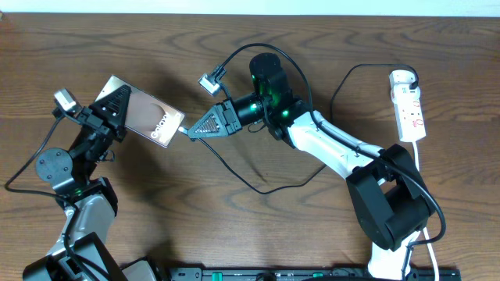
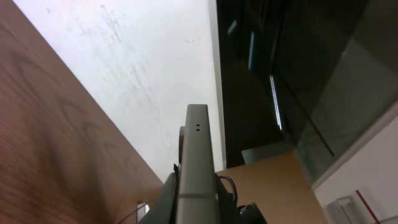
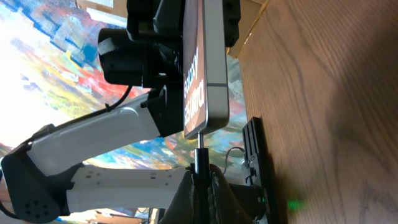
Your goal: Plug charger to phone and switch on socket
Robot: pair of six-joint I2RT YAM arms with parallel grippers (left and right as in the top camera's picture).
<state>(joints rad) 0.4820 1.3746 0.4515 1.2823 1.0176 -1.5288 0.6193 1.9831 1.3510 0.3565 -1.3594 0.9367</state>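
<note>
The phone (image 1: 147, 115) is held tilted above the table by my left gripper (image 1: 109, 109), which is shut on its far end. In the left wrist view the phone's pale edge (image 2: 197, 155) rises from between the fingers (image 2: 196, 205). My right gripper (image 1: 195, 131) is shut on the charger's plug (image 3: 200, 160), whose tip meets the phone's bottom edge (image 3: 205, 68). The black cable (image 1: 258, 186) loops back across the table. The socket (image 1: 409, 105), a white power strip, lies at the far right, away from both grippers.
A small camera (image 1: 209, 82) on a black lead is mounted behind the right gripper. The strip's white cord (image 1: 419, 156) runs down past the right arm's base (image 1: 394, 207). A black rail (image 1: 312, 273) lines the front edge.
</note>
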